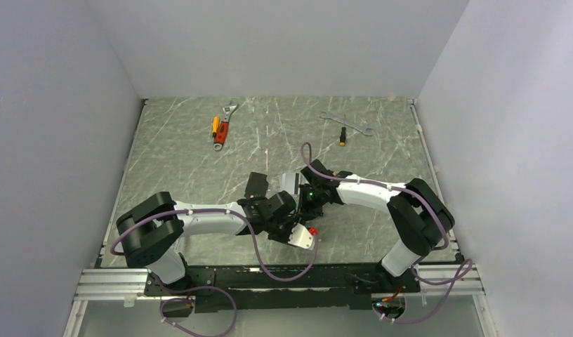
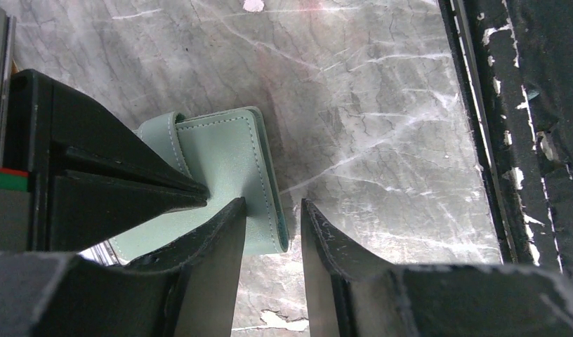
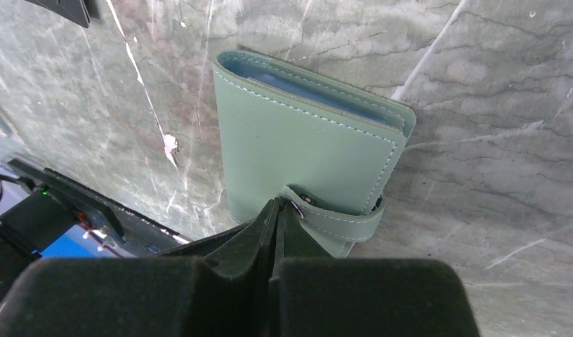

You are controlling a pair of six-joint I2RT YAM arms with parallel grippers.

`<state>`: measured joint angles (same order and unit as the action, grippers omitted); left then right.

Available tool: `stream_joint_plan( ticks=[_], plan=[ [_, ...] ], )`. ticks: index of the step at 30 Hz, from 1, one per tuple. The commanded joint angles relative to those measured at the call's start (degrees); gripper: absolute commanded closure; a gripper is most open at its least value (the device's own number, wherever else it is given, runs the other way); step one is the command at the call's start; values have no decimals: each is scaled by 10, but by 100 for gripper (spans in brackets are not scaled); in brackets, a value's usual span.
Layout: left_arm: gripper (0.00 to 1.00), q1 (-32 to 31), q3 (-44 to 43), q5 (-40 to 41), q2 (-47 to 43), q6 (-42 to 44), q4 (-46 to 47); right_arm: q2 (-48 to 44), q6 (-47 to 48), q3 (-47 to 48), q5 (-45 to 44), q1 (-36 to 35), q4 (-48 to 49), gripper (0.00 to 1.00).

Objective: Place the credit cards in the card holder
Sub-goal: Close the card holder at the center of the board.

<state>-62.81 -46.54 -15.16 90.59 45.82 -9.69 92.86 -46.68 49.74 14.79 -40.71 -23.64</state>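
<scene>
One card holder (image 3: 305, 140) lies flat and folded shut on the marbled table (image 3: 494, 84), near the table's middle and a little toward the near edge. Its strap (image 3: 340, 221) wraps round the edge and is unsnapped. The right gripper (image 3: 277, 207) has its fingers pressed together with no gap, and their tips touch the strap just beside the snap; whether they pinch the strap cannot be told. The left gripper (image 2: 273, 210) hangs over the card holder's (image 2: 227, 154) opposite edge with its fingers partly apart: one fingertip (image 2: 231, 214) sits over the green cover, the other over bare table just past that edge, and nothing is clamped between them. In the overhead view both arms meet above the card holder and hide it. Just beyond it lie what look like a black card (image 1: 255, 185) and a grey card (image 1: 289, 181). Well beyond the card holder, by the back wall, are an orange-handled wrench (image 1: 224, 128) to the left and a grey spanner (image 1: 347, 123) with a small screwdriver (image 1: 343, 136) to the right.
</scene>
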Motion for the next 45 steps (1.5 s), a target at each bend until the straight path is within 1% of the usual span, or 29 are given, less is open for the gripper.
stream_joint_plan(
  ticks=[1, 6, 10, 14, 16, 22, 25, 26, 27, 28, 31, 37, 39, 41, 42, 45],
  plan=[
    [61, -1, -9, -26, -17, -3, -27, 0, 2, -46, -20, 25, 15, 100],
    [60, 2, -14, -28, -22, -3, -34, 8, -5, -91, 29, 50, 71, 100],
    [60, 7, -20, -33, -22, -3, -42, 17, -3, -115, 42, 66, 92, 100],
    [60, 20, -34, -48, -25, -4, -59, 27, -1, -135, 38, 78, 100, 100],
    [58, 33, -47, -64, -28, -7, -76, 31, 0, -144, 29, 81, 98, 100],
    [47, 79, -88, -113, -45, -5, -137, 29, -7, -172, -5, 86, 93, 100],
    [42, 111, -118, -157, -53, -13, -180, 31, -15, -182, -18, 86, 96, 100],
    [39, 123, -129, -172, -56, -18, -192, 33, -20, -185, -24, 86, 99, 100],
    [34, 138, -139, -191, -60, -22, -204, 36, -24, -189, -32, 87, 100, 100],
    [31, 156, -148, -209, -65, -28, -215, 39, -30, -192, -38, 86, 102, 100],
    [25, 204, -172, -251, -79, -39, -242, 54, -40, -201, -63, 86, 103, 100],
    [23, 288, -192, -306, -99, -54, -271, 86, -67, -236, -109, 79, 138, 100],
    [22, 316, -191, -318, -107, -60, -278, 109, -82, -253, -113, 73, 171, 100],
    [22, 337, -190, -328, -114, -64, -284, 133, -98, -257, -115, 65, 181, 100],
    [21, 346, -188, -331, -119, -68, -286, 138, -104, -254, -131, 55, 179, 100],
    [20, 369, -180, -338, -134, -80, -285, 136, -112, -260, -142, 46, 194, 100]
  ],
)
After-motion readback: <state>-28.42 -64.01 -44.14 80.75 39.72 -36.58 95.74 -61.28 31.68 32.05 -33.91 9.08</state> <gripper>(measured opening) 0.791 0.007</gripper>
